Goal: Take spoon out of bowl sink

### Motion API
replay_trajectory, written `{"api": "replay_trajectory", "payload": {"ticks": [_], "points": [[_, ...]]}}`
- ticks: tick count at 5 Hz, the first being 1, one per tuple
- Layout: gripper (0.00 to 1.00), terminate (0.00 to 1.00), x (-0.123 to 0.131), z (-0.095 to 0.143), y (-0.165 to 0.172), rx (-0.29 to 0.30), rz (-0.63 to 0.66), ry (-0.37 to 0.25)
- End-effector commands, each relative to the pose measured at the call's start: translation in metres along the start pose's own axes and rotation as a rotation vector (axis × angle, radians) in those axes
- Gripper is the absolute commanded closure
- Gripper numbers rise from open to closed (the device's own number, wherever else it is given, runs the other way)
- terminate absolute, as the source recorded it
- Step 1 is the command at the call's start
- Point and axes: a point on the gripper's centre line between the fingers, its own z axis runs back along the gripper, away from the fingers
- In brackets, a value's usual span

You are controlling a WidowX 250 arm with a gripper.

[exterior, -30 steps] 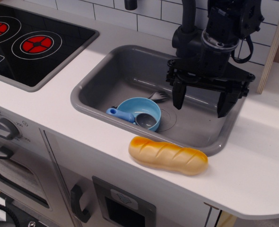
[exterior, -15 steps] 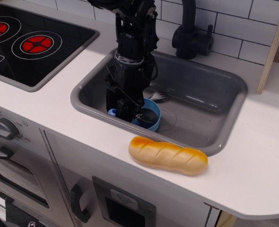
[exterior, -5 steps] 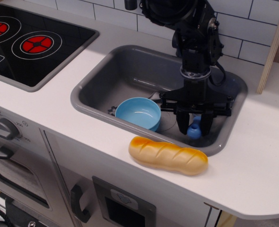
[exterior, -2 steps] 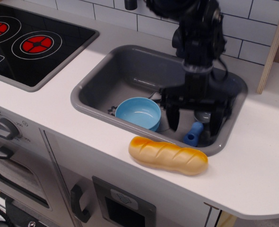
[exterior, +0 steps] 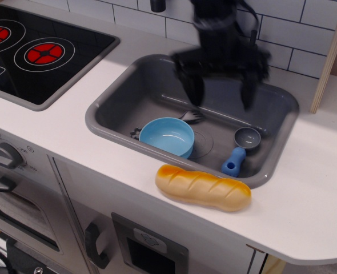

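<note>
Nearest on the white counter [exterior: 323, 188] lies one bread loaf [exterior: 203, 187], stretched left to right just in front of the sink's near rim. Behind it sits the one grey sink [exterior: 118, 94], and three loose things rest on its floor. The single spoon [exterior: 239, 150] lies in the near right corner, its blue handle pointing toward the near rim and its dark grey scoop head on the far side; it is outside the bowl and well apart from it. The one light blue bowl [exterior: 167, 136] stands upright to the left of the spoon, near the sink's front wall, with nothing in it. One grey fork [exterior: 191, 117] lies just beyond the bowl, partly hidden by its rim. Farther back, the end effector [exterior: 221, 85] hangs above the sink, blurred, its two fingers spread wide and holding nothing. At the far left, one black stove [exterior: 40, 51] shows two red burners.
</note>
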Motion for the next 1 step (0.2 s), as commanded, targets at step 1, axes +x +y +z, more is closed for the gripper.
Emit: {"api": "replay_trajectory", "payload": {"ticks": [1], "points": [[0.00, 1.00, 0.0138, 0.0159, 0.0044, -0.016, -0.003, -0.050]]}}
